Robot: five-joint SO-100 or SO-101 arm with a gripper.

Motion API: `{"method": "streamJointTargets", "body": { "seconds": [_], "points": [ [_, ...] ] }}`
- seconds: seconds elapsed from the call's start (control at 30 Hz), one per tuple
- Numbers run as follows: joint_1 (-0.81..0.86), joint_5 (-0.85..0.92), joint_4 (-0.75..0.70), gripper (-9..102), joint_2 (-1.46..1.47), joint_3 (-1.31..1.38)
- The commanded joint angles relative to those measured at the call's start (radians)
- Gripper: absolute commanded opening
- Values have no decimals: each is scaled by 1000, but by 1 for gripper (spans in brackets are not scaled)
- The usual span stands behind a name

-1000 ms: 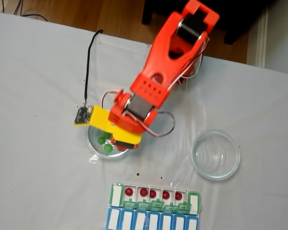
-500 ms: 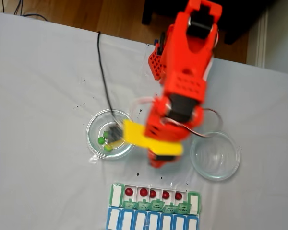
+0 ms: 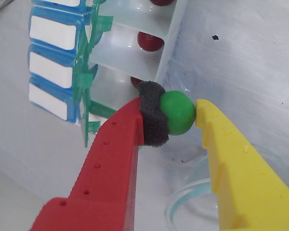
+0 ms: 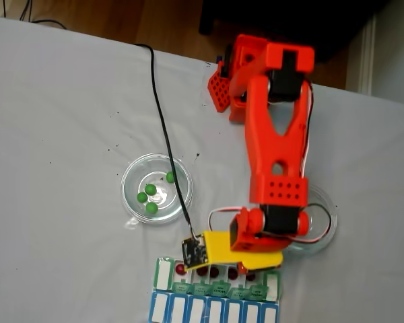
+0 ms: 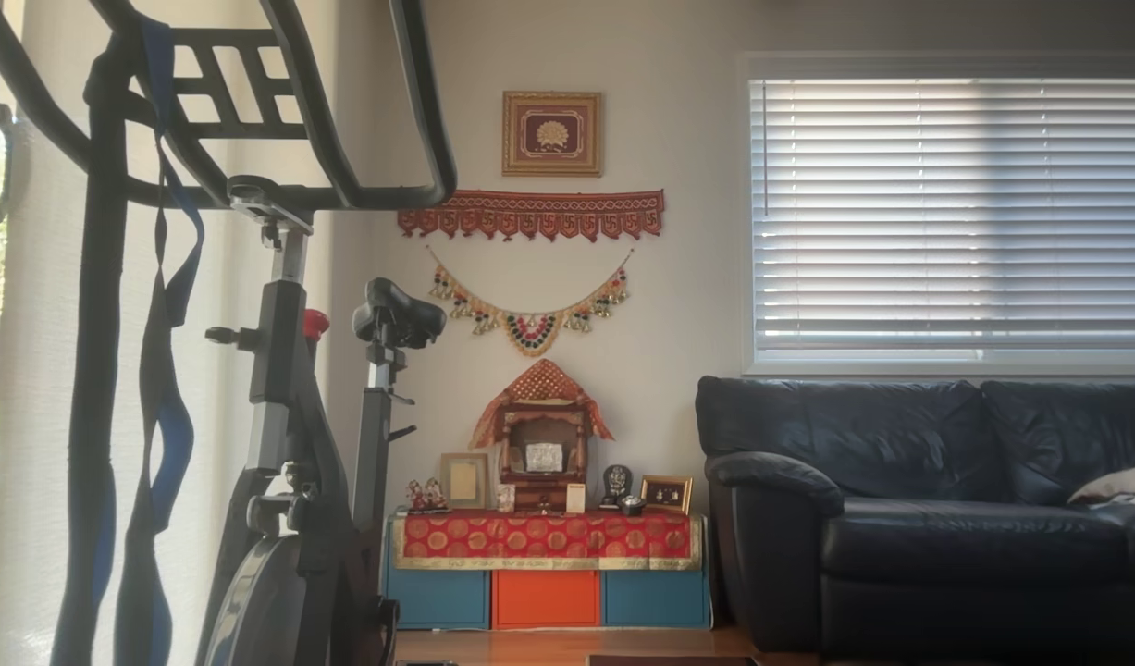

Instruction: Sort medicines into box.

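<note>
Gripped between a red finger (image 3: 111, 159) faced with a dark foam pad (image 3: 153, 113) and a yellow finger (image 3: 236, 163), a glossy bright green ball (image 3: 177, 112) is seen at the centre of the wrist view; the two-finger gripper (image 3: 176, 113) is thus clenched on it, the ball being touched on both sides.

At the upper left of that view the blue row of compartments with white lids (image 3: 50, 57) is shown, and just right of it the green row of the flat weekly pill organizer (image 3: 130, 53), its translucent green lids (image 3: 89, 72) raised. Dark red balls (image 3: 150, 41) are seen in its open compartments, above and behind the held ball. At the bottom right a curved rim of a round clear glass dish (image 3: 183, 202) is visible.

In the fixed view, a glass dish (image 4: 132, 202) left of centre is seen with four green balls (image 4: 151, 208) inside. Below centre the organizer (image 4: 163, 274) lies at the bottom edge, with the arm's yellow and red end directly over its green row, where red balls (image 4: 180, 269) are partly covered. To the right, a second glass dish (image 4: 326, 232) is largely overlapped by the orange arm (image 4: 276, 134). Everything rests on a pale grey tabletop (image 4: 54, 121).
</note>
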State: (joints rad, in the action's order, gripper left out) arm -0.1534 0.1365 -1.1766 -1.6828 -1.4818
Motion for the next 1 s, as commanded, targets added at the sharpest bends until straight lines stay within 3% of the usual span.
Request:
{"method": "streamJointTargets", "body": {
  "seconds": [0.0,0.97],
  "points": [
    [-44,-11,-34,1,8,173],
    [-38,-87,-172,1,308,586]
  ]
}}
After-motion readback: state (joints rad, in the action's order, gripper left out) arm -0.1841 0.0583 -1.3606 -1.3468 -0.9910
